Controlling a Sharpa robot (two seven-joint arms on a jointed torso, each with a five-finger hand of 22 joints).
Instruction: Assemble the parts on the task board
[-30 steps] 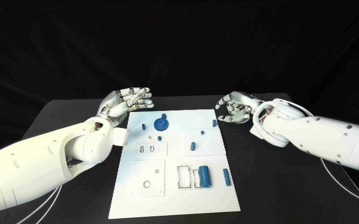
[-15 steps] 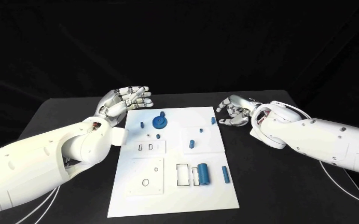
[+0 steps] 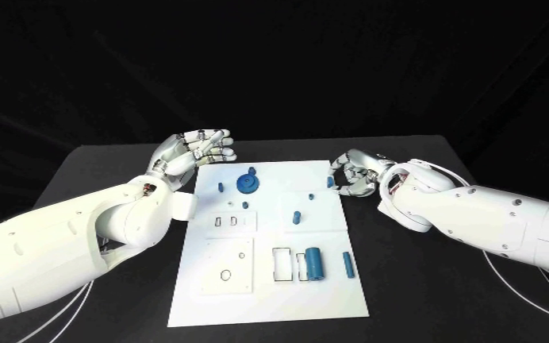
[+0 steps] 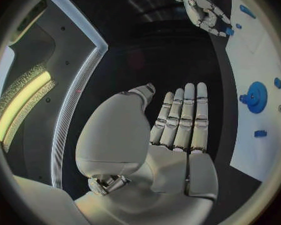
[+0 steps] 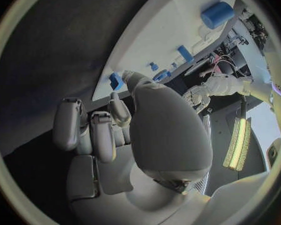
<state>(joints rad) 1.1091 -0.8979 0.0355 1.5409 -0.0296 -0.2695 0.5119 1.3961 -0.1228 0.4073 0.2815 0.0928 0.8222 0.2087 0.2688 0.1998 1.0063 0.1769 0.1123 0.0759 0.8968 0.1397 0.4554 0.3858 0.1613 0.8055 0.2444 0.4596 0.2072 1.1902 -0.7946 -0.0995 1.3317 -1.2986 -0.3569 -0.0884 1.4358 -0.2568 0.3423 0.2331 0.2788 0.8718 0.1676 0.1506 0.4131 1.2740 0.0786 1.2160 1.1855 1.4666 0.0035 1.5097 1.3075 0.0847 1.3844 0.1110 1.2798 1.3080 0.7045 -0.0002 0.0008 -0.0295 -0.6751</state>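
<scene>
Several blue parts lie scattered on the white task board (image 3: 274, 240) at the middle of the black table (image 3: 80, 176): a gear (image 3: 247, 183) at the far left, a small peg (image 3: 329, 182) at the far right edge, a short pin (image 3: 297, 217) mid-board, and a thick cylinder (image 3: 312, 263) with a slim rod (image 3: 347, 264) to the near right. Right hand (image 3: 355, 175) sits at the board's far right edge, fingers curled beside the small peg; whether it grips the peg cannot be told. Left hand (image 3: 194, 150) hovers off the far left corner, fingers loosely bent, holding nothing. A glancing touch could knock the small peg off the edge. The outlined recesses (image 3: 282, 264) near the thick cylinder appear empty.
</scene>
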